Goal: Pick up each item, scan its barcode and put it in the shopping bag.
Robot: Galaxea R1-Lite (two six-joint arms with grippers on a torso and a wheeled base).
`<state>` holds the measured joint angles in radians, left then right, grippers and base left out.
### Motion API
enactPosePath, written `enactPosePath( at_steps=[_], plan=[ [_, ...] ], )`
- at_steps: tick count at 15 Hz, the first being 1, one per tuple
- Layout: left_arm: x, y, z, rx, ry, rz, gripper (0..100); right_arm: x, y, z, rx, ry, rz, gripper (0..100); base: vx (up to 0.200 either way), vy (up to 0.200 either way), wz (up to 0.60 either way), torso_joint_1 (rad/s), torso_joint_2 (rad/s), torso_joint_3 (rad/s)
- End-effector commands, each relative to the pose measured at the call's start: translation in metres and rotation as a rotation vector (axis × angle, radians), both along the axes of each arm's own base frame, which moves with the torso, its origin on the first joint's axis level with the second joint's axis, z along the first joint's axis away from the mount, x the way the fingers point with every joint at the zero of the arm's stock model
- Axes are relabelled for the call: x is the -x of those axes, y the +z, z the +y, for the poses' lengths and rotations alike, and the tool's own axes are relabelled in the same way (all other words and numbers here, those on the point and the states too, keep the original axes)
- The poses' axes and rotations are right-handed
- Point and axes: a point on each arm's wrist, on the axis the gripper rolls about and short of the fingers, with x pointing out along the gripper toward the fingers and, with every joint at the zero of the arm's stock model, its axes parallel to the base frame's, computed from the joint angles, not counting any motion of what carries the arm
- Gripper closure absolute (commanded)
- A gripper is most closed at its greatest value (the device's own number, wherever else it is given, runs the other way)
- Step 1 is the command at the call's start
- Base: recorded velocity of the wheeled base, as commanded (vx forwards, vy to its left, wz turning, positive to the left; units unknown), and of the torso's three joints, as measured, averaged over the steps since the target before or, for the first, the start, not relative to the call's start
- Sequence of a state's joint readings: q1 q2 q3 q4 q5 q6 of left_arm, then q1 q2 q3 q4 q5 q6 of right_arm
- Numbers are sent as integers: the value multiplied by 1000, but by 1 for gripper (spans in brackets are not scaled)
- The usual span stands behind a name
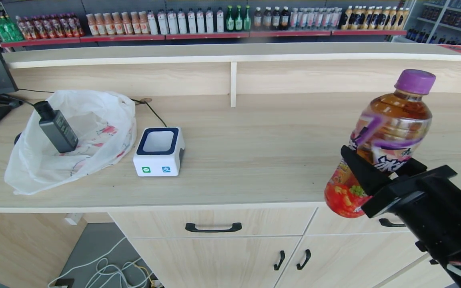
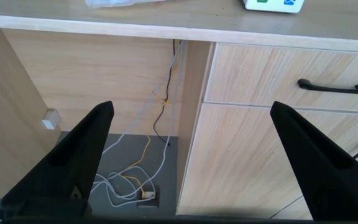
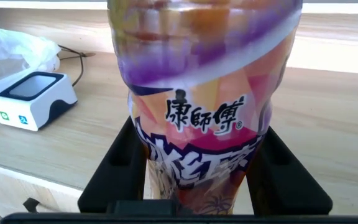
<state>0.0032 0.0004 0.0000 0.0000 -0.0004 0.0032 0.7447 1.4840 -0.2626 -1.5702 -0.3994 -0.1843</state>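
Holding the bottle [image 1: 390, 128] at its labelled middle, the right gripper [image 1: 384, 166] is clenched on it at 3 o'clock in the head view, well apart from the scanner [image 1: 159, 151] at 9 o'clock; nearly full, it seems heavy, smooth and slippery, so this waist grip suits

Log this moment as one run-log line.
right gripper: shut on bottle, held off counter | left gripper: open, below counter edge | white scanner box: beside shopping bag

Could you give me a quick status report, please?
Right hand shut on the bottle, raised off the counter. Left hand open, low by the cabinet. Scanner box and shopping bag far left; dark bottle lies in the bag.
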Motion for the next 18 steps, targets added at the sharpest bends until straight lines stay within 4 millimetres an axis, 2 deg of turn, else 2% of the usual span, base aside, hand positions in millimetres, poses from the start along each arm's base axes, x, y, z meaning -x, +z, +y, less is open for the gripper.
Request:
enactPosePath(
  at_steps=[1, 8, 13, 14, 18],
  plan=[
    [0, 0, 0, 0, 0, 0, 0, 8, 1, -3, -5, 20, -5, 100, 0, 0, 0, 0, 0, 0],
    [0, 0, 0, 0, 0, 0, 0, 23, -18, 16, 85, 134, 48, 100, 0, 0, 0, 0, 0, 0],
    [0, 0, 0, 0, 0, 0, 0, 43, -29, 43, 285, 247, -8, 100, 0, 0, 0, 0, 0, 0],
    [0, 0, 0, 0, -1, 0, 0, 52, -34, 54, 331, 306, -16, 100, 0, 0, 0, 0, 0, 0],
    [0, 0, 0, 0, -1, 0, 0, 73, -45, 70, 455, 406, -61, 100, 0, 0, 0, 0, 0, 0]
  ],
)
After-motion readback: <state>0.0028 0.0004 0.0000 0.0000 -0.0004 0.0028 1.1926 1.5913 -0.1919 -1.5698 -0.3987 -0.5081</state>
